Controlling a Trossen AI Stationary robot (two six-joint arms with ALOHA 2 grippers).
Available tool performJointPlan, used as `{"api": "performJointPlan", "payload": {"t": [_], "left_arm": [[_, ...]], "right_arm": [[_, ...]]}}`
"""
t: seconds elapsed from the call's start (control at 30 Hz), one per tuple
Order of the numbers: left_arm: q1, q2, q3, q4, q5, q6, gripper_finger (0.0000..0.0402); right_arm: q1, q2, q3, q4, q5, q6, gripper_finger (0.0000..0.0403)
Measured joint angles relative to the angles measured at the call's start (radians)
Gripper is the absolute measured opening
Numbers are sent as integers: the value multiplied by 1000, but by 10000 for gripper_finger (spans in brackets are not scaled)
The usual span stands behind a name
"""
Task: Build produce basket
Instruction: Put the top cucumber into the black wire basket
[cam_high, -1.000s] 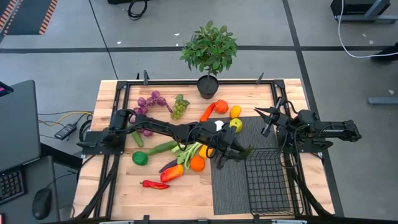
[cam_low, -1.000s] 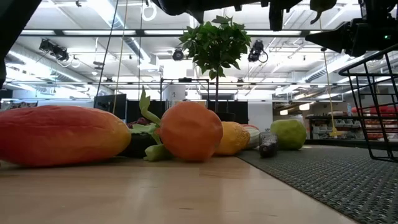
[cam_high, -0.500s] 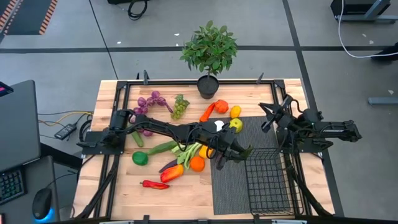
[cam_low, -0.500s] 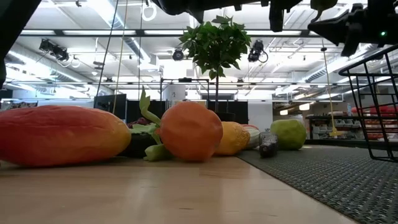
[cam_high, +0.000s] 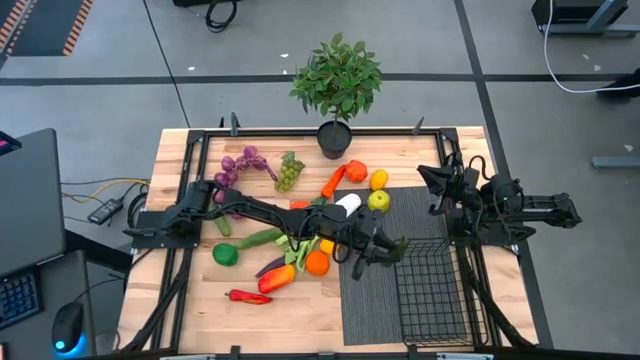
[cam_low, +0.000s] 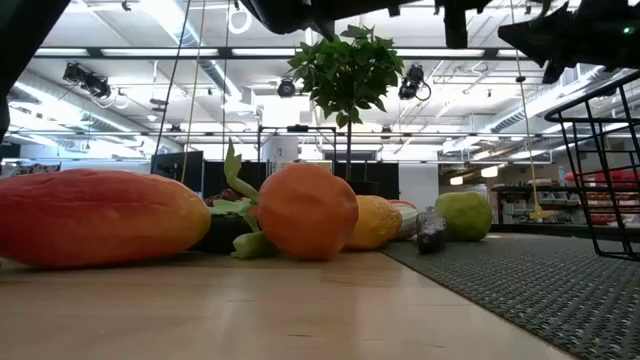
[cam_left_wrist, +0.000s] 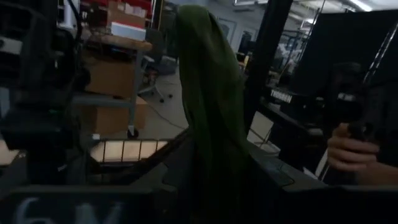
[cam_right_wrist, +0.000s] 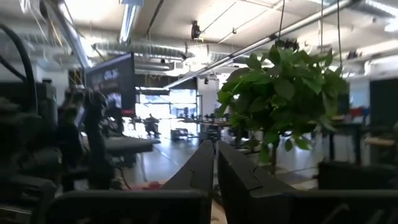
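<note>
basket (cam_high: 432, 290): small black wire-mesh box, rectangular, upright sides, open top; stands on the right half of the mat, toward the table's near edge. In the low view only its corner shows, at the right (cam_low: 603, 150).
mat (cam_high: 368, 295): flat dark grey ribbed sheet on the wooden table (cam_high: 180, 310), right of centre.
left gripper (cam_high: 385, 246): stretched across the table over the mat, just beside the basket's far-left corner; clamped on a dark green pepper (cam_left_wrist: 211, 112), which hangs lengthwise between the fingers in the left wrist view.
right gripper (cam_high: 428, 178): raised over the table's far right, beyond the mat; fingers (cam_right_wrist: 205, 167) pressed together, holding nothing.
produce pile: bunched left of the mat; orange (cam_high: 317, 263) near a red-orange pepper (cam_high: 277, 279), leek (cam_high: 300, 244) with green leaves, long green cucumber (cam_high: 258, 238), small green round one (cam_high: 226, 254).
chili (cam_high: 248, 296): red, curved, lying alone nearer the front edge.
grapes: purple bunch (cam_high: 240, 165) and green bunch (cam_high: 290, 172) side by side at the far left.
far group: carrot (cam_high: 334, 181), red-orange fruit (cam_high: 356, 171), yellow citrus (cam_high: 378, 180), green apple-like fruit (cam_high: 378, 201) at the mat's far edge.
low view: pepper (cam_low: 95, 230) and orange (cam_low: 305, 210) loom large, green fruit (cam_low: 465, 215) behind on the mat.
plant (cam_high: 337, 85): leafy, in a black pot at the far edge, centre.
person: a hand (cam_left_wrist: 351, 152) shows beyond the table in the left wrist view.
</note>
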Motion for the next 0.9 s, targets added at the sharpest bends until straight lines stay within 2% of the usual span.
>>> {"api": "performJointPlan", "payload": {"t": [0.2,0.37,0.53,0.67,0.9], "left_arm": [[-2,-2,0,63,-7,12,113],[-2,-2,0,21,-7,19,111],[29,-15,0,-36,-3,28,113],[73,-68,0,-139,18,38,110],[138,-132,0,-335,19,94,108]], "right_arm": [[0,0,0,0,0,58,27],[0,0,0,-22,0,150,27],[0,10,0,-29,-4,159,37],[3,42,0,-39,-45,179,70],[23,93,-1,-6,-70,189,162]]}}
